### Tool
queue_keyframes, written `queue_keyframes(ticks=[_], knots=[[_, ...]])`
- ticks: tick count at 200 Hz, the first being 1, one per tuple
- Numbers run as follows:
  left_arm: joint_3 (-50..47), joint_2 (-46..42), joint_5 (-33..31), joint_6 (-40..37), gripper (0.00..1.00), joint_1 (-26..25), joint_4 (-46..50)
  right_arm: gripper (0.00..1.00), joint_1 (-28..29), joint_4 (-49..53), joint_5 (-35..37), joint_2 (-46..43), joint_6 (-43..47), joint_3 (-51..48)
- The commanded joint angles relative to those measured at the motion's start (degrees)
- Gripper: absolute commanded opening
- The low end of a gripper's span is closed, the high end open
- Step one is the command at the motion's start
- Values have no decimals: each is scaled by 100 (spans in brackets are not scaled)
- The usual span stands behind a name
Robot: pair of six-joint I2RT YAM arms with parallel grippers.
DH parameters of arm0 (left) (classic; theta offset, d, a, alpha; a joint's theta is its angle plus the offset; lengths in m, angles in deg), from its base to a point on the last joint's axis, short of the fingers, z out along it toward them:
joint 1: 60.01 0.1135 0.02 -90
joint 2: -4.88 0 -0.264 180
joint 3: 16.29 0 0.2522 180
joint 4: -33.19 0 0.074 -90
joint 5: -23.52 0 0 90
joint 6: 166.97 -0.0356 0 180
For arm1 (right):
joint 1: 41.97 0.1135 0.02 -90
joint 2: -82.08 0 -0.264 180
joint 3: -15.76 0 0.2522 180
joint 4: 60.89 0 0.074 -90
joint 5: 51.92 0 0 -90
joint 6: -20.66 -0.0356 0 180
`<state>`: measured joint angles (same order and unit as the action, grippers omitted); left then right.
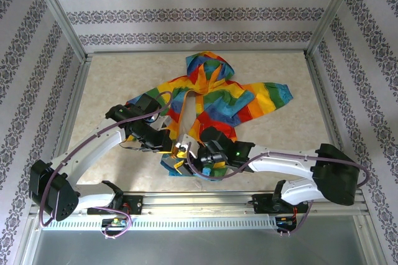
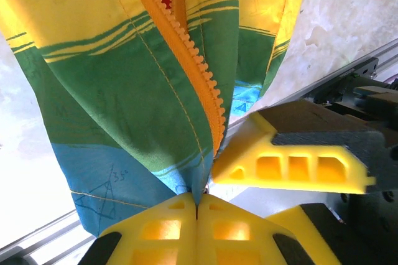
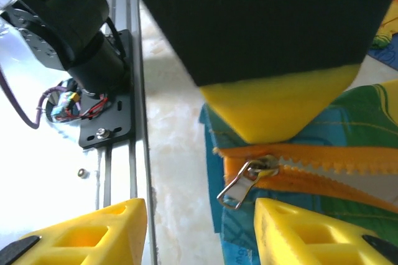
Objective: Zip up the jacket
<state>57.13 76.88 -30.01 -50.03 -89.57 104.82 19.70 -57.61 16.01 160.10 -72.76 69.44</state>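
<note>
The rainbow-striped jacket (image 1: 211,97) lies on the table, hood at the far side and bottom hem toward the arms. My left gripper (image 2: 198,206) is shut on the bottom hem right beside the orange zipper (image 2: 199,84), and the cloth rises from its pads. My right gripper (image 3: 199,215) is open just in front of the hem. The metal zipper slider (image 3: 264,167) sits at the zipper's bottom end, its pull tab (image 3: 237,191) hanging close to my right-hand finger (image 3: 298,234). Seen from above, both grippers (image 1: 176,151) (image 1: 188,164) meet at the hem.
The marbled tabletop (image 1: 112,84) is bordered by an aluminium rail (image 1: 205,206) along the near edge. An arm's base motor and wiring (image 3: 68,22) sit past that rail. The left gripper's yellow finger (image 3: 280,103) hangs just above the slider. Patterned walls enclose the table.
</note>
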Motion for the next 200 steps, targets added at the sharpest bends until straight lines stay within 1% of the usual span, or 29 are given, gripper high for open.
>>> queue_keyframes(ticks=[1,30,75,92,122,157,173,183,200], knots=[[162,35,153,-158,0,3,212,48,38,10,352,244,179,289],[185,33,176,-196,0,5,244,42,17,-101,396,429,197,375],[176,-53,115,-280,0,3,350,23,-7,-184,387,477,186,326],[153,-68,110,-304,0,3,368,18,-21,-260,402,463,175,265],[169,-83,115,-335,0,3,398,17,-41,-336,405,517,189,244],[169,-88,124,-343,0,3,399,24,-45,-392,396,615,209,266],[166,-74,132,-339,0,3,394,25,-45,-402,413,663,220,279],[177,-73,132,-347,0,-3,403,23,-43,-394,434,679,241,288],[191,-89,126,-386,0,-1,442,14,-41,-381,504,651,269,268]])
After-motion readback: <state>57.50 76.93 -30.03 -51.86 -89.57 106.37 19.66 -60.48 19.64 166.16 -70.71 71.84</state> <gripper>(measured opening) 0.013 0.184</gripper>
